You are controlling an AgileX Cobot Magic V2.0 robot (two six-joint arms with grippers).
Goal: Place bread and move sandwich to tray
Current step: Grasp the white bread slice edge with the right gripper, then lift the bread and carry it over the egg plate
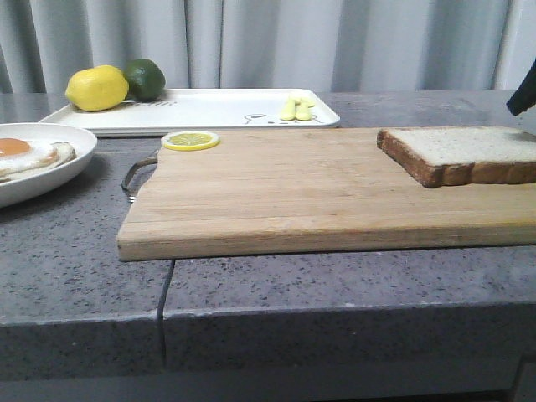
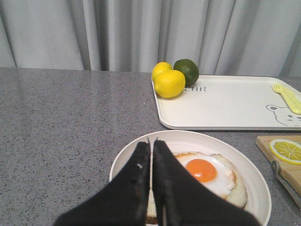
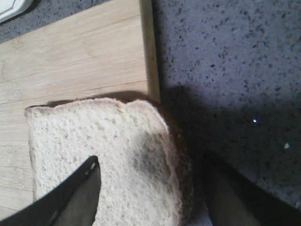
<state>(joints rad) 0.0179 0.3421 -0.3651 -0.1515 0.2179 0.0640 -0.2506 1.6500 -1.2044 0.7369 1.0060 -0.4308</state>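
The bread (image 1: 469, 154) lies flat on the right end of the wooden cutting board (image 1: 293, 188). My right gripper (image 3: 150, 162) is open just above the bread (image 3: 113, 155), one finger over the crumb and the other past its crust edge; only a dark tip (image 1: 521, 96) shows in the front view. The sandwich (image 2: 207, 174), bread with a fried egg, sits in the round white dish (image 2: 136, 150), also at the far left of the front view (image 1: 33, 155). My left gripper (image 2: 151, 143) is shut and empty above the dish. The white tray (image 1: 218, 109) lies behind (image 2: 225, 103).
A lemon (image 1: 96, 88) and a lime (image 1: 145, 78) sit on the tray's left end, a small yellow fork (image 1: 297, 109) on its right. A lemon slice (image 1: 190, 140) lies on the board's far left corner. The board's metal handle (image 1: 134, 177) faces the dish.
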